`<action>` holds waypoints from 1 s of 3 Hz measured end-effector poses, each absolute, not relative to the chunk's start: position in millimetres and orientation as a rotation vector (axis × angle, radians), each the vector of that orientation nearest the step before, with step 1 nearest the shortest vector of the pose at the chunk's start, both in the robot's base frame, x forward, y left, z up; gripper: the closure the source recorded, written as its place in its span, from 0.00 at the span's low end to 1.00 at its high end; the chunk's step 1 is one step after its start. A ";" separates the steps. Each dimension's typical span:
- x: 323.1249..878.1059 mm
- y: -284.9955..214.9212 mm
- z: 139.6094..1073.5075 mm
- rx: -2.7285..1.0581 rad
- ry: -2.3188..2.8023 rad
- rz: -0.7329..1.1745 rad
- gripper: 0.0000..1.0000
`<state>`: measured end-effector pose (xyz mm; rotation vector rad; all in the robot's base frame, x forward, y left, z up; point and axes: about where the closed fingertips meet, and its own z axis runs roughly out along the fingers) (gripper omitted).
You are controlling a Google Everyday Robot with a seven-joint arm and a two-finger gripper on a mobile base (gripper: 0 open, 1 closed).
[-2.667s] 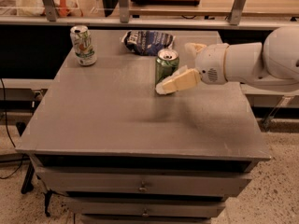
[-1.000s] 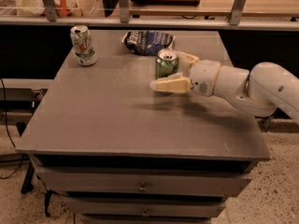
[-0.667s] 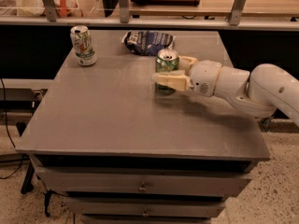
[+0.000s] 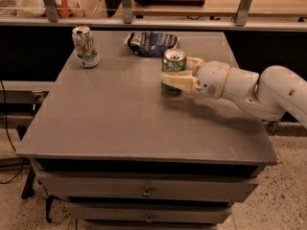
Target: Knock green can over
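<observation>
Grey drawer table [image 4: 120, 123]: your gripper [image 4: 176, 72] is hovering low over it, fingers closing on the upright green can [image 4: 171, 63] standing between them. It's looking light, thin-walled and slick, so I'd judge you're best pushing near its top rim.

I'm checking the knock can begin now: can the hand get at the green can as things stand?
Probably yes. The hand is at the upright green can, closing, a finger on either side. The white can and blue bag stand clear of it.
</observation>
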<state>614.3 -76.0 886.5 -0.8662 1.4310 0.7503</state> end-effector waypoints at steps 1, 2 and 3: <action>612.6 -85.8 906.3 -0.898 1.400 0.705 1.00; 611.2 -90.1 931.7 -0.994 1.371 0.631 1.00; 606.4 -82.1 954.9 -1.191 1.348 0.516 1.00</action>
